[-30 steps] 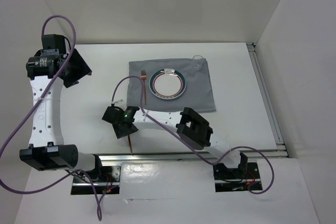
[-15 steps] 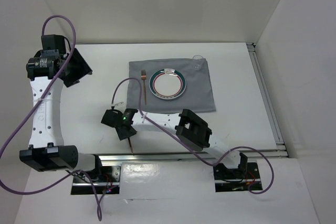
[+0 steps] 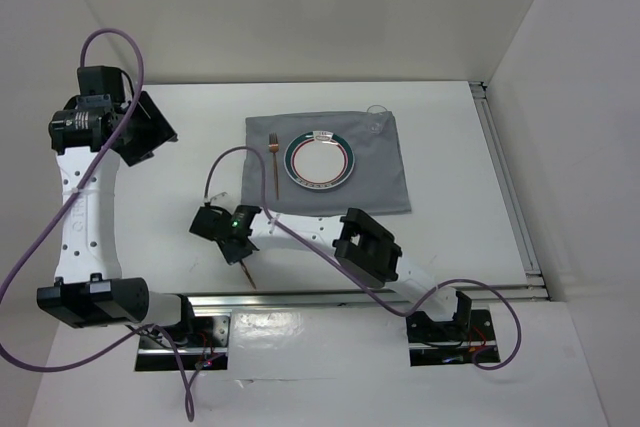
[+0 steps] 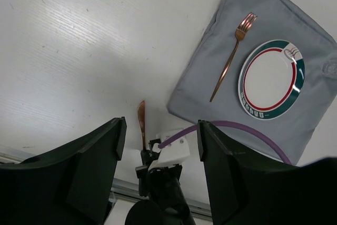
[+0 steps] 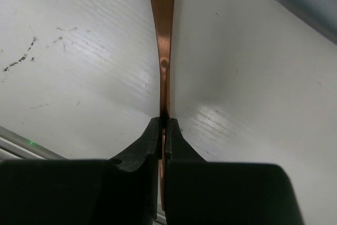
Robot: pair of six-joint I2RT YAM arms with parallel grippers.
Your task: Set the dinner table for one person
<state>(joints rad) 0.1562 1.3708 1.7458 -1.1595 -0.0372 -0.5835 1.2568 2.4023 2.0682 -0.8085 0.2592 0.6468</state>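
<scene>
Right hand [image 5: 164,126] clenched on the copper knife [image 5: 162,25]: clear at its wrist, partly hidden overhead.

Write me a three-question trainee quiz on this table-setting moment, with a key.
1. True or false: seen from the top camera, the copper-coloured metal fork lies on the grey square cloth, left of the round white plate with green and red rim.
2. Multiple choice: the right gripper is A) open over the plate, B) shut on the slim copper-coloured knife, C) shut on the fork.
3. Fill in: the left gripper is ___ and holds nothing.
Key: 1 true; 2 B; 3 open.
</scene>
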